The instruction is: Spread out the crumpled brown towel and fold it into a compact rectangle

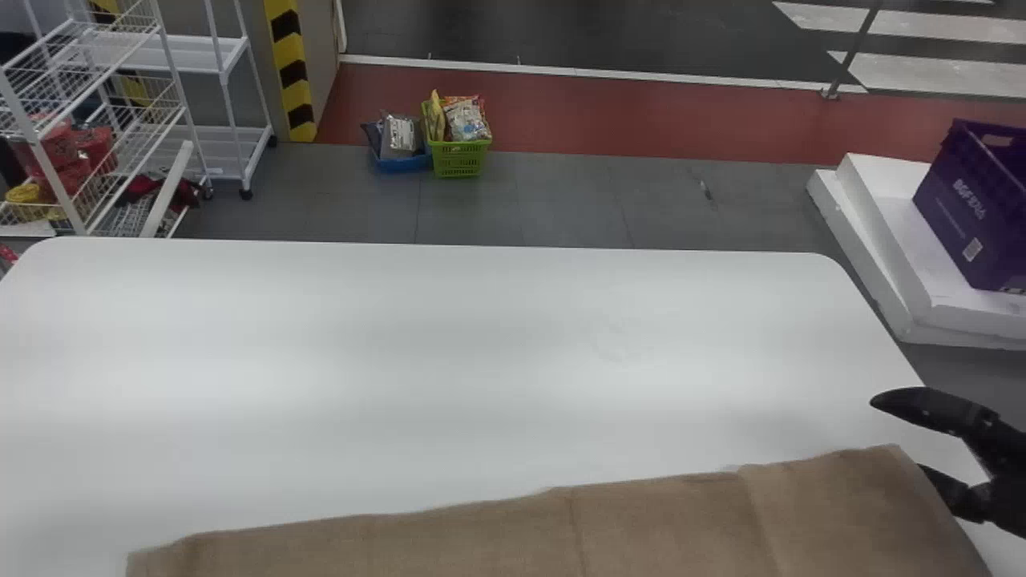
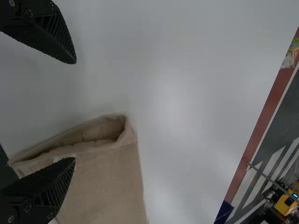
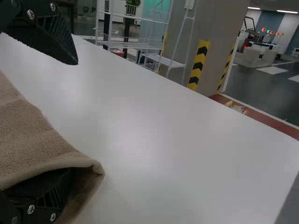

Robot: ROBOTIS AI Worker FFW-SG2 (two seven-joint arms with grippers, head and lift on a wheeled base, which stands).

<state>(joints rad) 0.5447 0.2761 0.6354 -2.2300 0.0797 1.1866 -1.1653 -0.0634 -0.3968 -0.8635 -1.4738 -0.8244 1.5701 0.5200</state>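
The towel [image 1: 577, 529] is lying on the tabletop [image 1: 449, 361], spread out and, I judge, partly folded; the compact rectangle is remaining to be made. Its cloth is showing creases and a gaping fold. My left end effector [image 2: 74, 111] and right end effector [image 3: 74, 116] are standing open.

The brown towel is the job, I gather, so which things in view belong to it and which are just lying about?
Part of the job:
- brown towel, on the white table
- left gripper
- right gripper, at the towel

Just lying about:
- purple crate
- green basket
- blue basket
- white rack
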